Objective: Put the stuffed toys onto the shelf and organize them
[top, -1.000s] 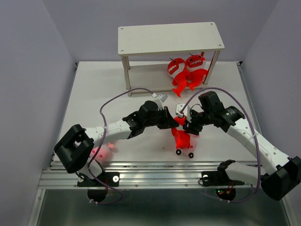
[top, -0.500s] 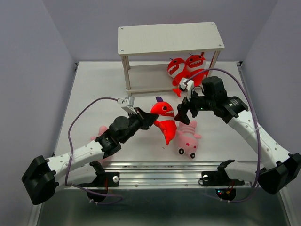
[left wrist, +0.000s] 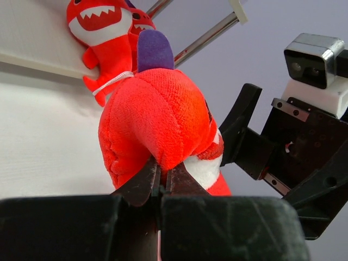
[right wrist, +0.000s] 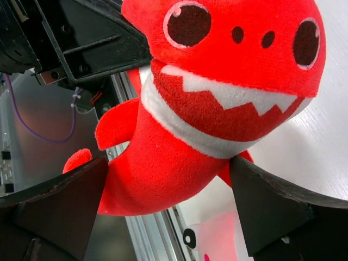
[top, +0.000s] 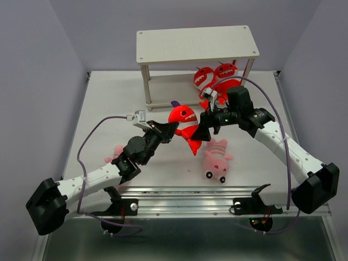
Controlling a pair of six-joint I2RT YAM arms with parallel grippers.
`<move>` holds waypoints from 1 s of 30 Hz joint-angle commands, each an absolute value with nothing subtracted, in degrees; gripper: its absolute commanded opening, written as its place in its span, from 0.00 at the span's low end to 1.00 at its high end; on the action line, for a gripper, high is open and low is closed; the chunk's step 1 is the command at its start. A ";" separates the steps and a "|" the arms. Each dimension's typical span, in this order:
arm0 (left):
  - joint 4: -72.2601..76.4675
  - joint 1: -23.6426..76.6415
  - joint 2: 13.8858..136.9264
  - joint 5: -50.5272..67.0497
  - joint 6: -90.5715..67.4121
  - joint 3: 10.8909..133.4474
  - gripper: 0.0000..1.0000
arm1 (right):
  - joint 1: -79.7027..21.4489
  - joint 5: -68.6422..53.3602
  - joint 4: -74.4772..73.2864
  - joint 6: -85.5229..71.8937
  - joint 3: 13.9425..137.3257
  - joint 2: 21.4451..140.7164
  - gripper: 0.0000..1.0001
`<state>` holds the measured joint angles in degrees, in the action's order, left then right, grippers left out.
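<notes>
Left hand (top: 173, 126) was pinched shut on the back of the red monster (top: 184, 117), the toy hanging over the worktop (top: 109, 103) just short of the front edge of the shelf (top: 196, 46). Right hand (top: 205, 128) was spread wide, one finger on either side of the toy's body. Two more red monsters (top: 215, 79) crowded the right end of the lower board (top: 174, 84), whose left stretch showed pale wood. One pink toy (top: 216, 162) lay near the front edge, and a second pink toy (top: 115, 153) was half hidden behind the left arm. Since a second before, the monster had risen toward the shelf and the right hand had spread wider.
</notes>
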<state>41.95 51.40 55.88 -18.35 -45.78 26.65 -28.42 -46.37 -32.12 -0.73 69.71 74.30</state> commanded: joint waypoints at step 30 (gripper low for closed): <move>-7.88 51.59 26.93 -31.20 -31.55 40.08 0.97 | -29.44 -5.46 -11.00 8.61 71.98 83.22 0.01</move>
